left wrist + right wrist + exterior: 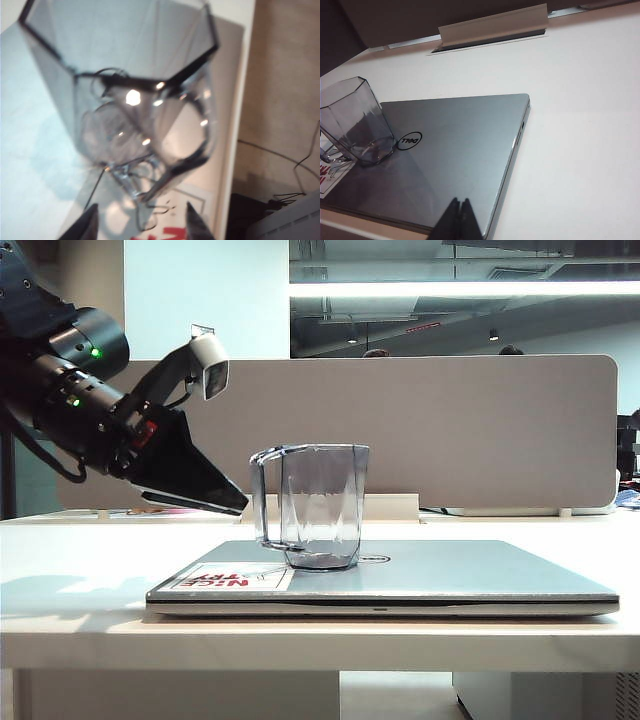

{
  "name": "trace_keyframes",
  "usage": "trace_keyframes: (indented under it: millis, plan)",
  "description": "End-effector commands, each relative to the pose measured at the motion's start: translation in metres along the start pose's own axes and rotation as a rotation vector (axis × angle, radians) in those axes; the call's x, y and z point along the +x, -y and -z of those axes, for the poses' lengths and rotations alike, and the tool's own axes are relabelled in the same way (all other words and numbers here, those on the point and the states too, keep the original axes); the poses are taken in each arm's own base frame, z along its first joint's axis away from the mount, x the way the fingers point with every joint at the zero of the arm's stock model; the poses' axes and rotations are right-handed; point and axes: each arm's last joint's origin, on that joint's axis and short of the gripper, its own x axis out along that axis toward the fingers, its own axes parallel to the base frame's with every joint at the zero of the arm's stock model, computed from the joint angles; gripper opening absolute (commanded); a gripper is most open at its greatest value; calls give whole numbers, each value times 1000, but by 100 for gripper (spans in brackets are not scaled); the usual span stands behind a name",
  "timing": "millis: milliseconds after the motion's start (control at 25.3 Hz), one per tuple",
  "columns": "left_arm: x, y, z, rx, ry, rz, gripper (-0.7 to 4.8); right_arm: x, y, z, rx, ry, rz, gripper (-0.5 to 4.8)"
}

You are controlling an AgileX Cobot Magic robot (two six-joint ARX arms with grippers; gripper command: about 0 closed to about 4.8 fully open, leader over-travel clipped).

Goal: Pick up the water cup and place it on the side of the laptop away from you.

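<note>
The water cup (pixel 320 505), clear and grey-tinted with faceted sides, stands upright on the lid of the closed silver laptop (pixel 450 575), its thin loop handle (pixel 260 495) turned left. My left gripper (pixel 232 504) comes in from the left, tips just short of the handle, tilted down. In the left wrist view the cup (pixel 130 75) fills the frame, and the left gripper (pixel 142 216) is open with the handle's lower end just ahead of its tips. The right gripper (pixel 459 202) is shut, hovering clear of the laptop (pixel 460 145), well apart from the cup (pixel 355 122).
The laptop lies on a white table (pixel 80 540), which a beige partition (pixel 450 430) backs. A white cable trough (pixel 492 25) runs along the table's far edge. A white sticker with red lettering (pixel 225 578) is on the lid's left end.
</note>
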Motion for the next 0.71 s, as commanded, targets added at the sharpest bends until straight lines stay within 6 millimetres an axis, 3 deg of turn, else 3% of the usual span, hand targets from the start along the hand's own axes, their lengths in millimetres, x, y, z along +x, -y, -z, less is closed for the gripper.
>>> trace_keyframes:
  millis: [39,237,355,711]
  plan:
    - [0,1,-3,9,33,29,205,0,0,1,-3,6,0,-1]
    - [0,1,-3,-1,48,51,203,0,0,1,-3,6,-1,-1]
    - [0,2,-4,-3,76,88,150,0,0,1,-3,6,-1,-1]
    - [1,4,-5,-9,98,124,150,0,0,1,-3,5,-1,-1]
